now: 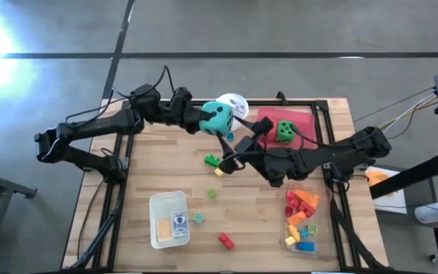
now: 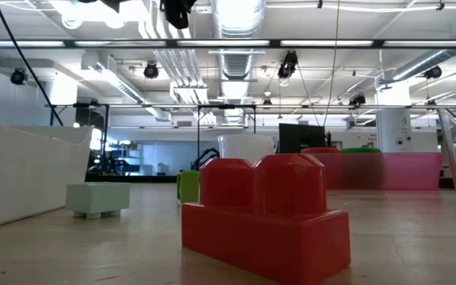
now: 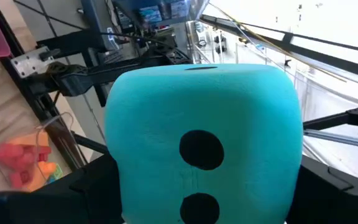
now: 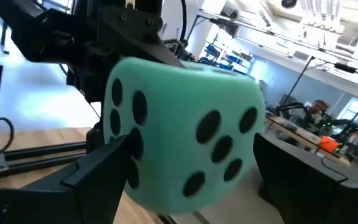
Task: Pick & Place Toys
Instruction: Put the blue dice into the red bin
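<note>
A teal die with black dots point(image 1: 218, 116) hangs above the table's far middle, with my left gripper point(image 1: 208, 118) shut on it from the left. It fills the left wrist view point(image 3: 204, 137). My right gripper point(image 1: 230, 140) comes in from the right and is open. Its fingers point(image 4: 98, 171) stand on either side of the same die point(image 4: 185, 130); I cannot tell whether they touch it. A green die point(image 1: 284, 131) rests on the pink tray point(image 1: 306, 118). Loose bricks lie on the wood: green point(image 1: 212, 160), yellow point(image 1: 219, 172), red point(image 1: 226, 241). My left gripper pinches the teal die by two opposite sides point(image 3: 120, 168) between its two fingers. The fingers reach in about level from the table's left. The die is lifted clear of the table, with a two-dot face toward the wrist camera.
A white cup point(image 1: 234, 103) stands just behind the die. A clear tray point(image 1: 289, 242) with several bricks sits at the near right, and a white tray point(image 1: 157, 202) with cards at the near left. In the low view, the red brick point(image 2: 264, 214) looms close.
</note>
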`<state>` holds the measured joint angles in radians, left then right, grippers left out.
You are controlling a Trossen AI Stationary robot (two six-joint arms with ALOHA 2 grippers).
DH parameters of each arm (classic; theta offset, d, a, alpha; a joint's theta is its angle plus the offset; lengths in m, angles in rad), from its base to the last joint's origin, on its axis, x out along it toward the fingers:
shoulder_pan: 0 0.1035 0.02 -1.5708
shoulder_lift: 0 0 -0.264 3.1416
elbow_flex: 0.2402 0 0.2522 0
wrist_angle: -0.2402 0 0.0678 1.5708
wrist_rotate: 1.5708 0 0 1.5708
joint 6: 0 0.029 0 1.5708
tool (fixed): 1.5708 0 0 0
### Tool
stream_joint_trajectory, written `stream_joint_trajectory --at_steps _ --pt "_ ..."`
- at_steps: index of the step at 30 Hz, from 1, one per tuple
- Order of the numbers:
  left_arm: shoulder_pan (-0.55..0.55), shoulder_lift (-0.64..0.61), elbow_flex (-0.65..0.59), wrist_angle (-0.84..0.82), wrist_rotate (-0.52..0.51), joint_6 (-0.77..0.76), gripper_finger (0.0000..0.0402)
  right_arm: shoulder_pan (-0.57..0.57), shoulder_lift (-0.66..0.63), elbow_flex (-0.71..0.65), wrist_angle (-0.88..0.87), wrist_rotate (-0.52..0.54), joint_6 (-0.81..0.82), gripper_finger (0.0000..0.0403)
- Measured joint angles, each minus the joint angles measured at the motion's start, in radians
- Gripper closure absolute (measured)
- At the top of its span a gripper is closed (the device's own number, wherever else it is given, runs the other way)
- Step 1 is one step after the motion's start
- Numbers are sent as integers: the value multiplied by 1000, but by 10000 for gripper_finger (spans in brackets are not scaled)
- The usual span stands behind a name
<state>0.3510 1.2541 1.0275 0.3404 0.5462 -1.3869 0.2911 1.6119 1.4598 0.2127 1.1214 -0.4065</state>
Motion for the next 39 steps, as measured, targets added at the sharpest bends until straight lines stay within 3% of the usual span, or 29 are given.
stream_joint_trajectory --at_steps 16,19,25,36,39 --pt "-53 -3 1 49 -31 -10 78 -47 100 126 4 23 -110 74" --pt "-57 -3 1 52 -31 -9 78 -47 99 126 4 22 -111 108" --pt "-70 -2 1 56 -32 -10 78 -47 97 126 2 23 -68 255" --pt "-73 -2 1 64 -21 -13 78 -40 96 135 0 9 -67 256" --pt "-73 -2 1 63 -17 -12 35 -35 96 136 0 8 -66 256"
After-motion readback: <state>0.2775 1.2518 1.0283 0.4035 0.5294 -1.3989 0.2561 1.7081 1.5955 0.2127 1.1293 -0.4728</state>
